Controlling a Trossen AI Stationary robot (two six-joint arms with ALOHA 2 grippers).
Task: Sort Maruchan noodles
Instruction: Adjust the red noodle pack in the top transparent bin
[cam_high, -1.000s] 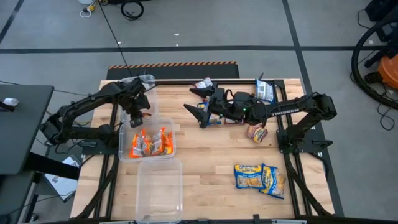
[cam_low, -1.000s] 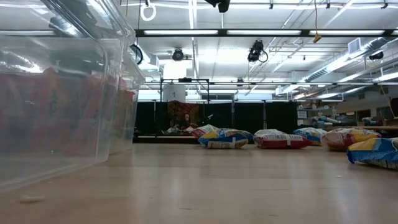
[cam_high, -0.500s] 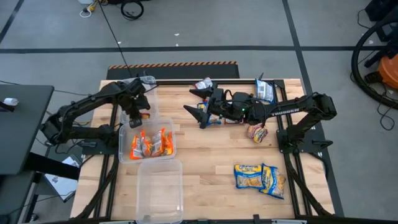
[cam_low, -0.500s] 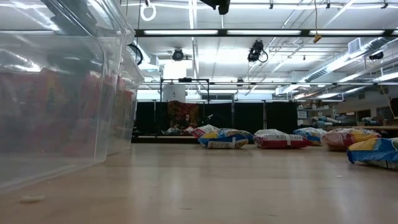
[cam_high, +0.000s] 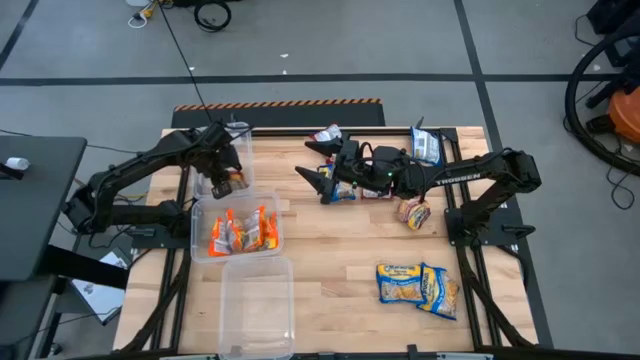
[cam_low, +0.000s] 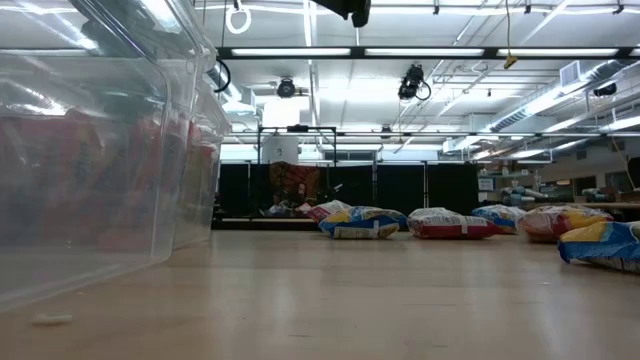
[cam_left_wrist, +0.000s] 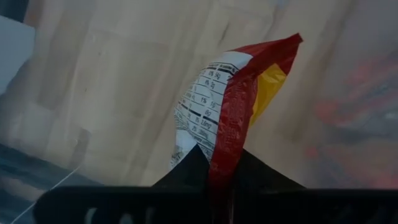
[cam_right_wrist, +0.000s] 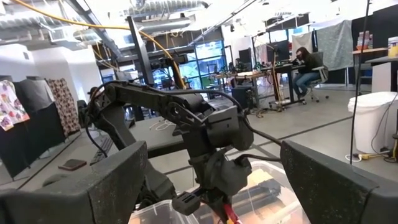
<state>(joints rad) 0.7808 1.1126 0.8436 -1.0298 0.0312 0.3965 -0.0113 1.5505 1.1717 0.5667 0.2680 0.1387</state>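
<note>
Left hand (cam_high: 228, 180) pinches a red packet (cam_left_wrist: 239, 112) by its edge at ten o'clock; it may slip out beside the bin (cam_high: 200, 245).

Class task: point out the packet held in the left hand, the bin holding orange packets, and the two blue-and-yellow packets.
Held packet (cam_left_wrist: 233, 106), left wrist view, red edge.
Bin (cam_high: 196, 245), high view, left rim.
Blue-and-yellow packets (cam_high: 400, 282), high view, left packet's middle.

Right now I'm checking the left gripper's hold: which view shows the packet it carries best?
The left wrist view: the red packet sits pinched in the left gripper. High view shows it tiny; right wrist view, just its edge.
</note>
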